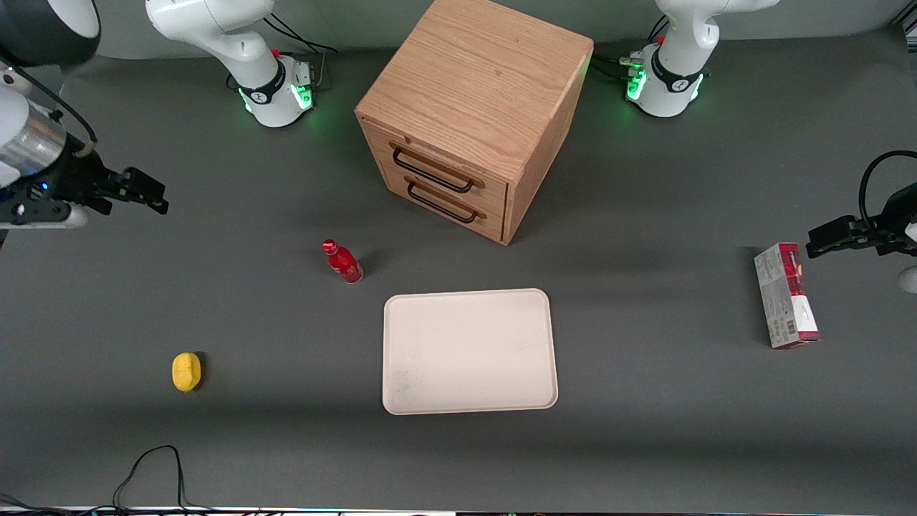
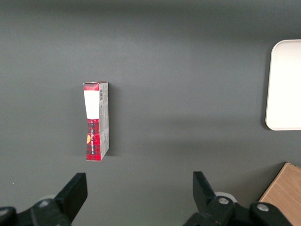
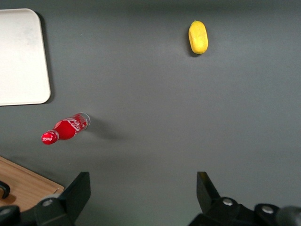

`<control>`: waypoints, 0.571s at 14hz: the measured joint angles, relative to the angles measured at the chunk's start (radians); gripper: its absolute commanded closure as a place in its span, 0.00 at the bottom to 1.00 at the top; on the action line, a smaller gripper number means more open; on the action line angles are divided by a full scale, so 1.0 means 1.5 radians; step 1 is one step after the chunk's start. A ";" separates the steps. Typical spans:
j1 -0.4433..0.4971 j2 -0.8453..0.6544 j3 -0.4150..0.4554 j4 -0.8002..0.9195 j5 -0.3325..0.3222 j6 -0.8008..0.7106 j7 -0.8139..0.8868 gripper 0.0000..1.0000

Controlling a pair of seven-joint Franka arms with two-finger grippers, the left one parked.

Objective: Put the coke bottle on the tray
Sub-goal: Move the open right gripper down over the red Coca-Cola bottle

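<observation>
The coke bottle [image 1: 342, 261] is small and all red with a red cap. It stands on the grey table, a little farther from the front camera than the tray's corner, and the wrist view shows the coke bottle [image 3: 65, 129] too. The tray [image 1: 469, 351] is a large flat cream-white rectangle lying in front of the wooden drawer cabinet; two corners of the tray [image 3: 21, 61] show in the wrist view. My right gripper [image 1: 147, 192] hangs well above the table at the working arm's end, far from the bottle. The gripper [image 3: 143, 188] is open, with only bare table between its fingers.
A wooden two-drawer cabinet [image 1: 473, 115] stands farther from the camera than the tray. A yellow lemon [image 1: 186, 372] lies toward the working arm's end, nearer the camera than the bottle. A red-and-grey carton [image 1: 786, 295] lies toward the parked arm's end. Cables [image 1: 147, 473] trail at the table's near edge.
</observation>
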 measured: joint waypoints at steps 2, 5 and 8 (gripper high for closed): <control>-0.023 0.013 0.021 0.008 0.000 -0.004 0.000 0.00; -0.118 0.015 0.130 0.024 0.003 -0.017 0.002 0.00; -0.138 0.049 0.200 0.081 0.034 -0.041 0.039 0.00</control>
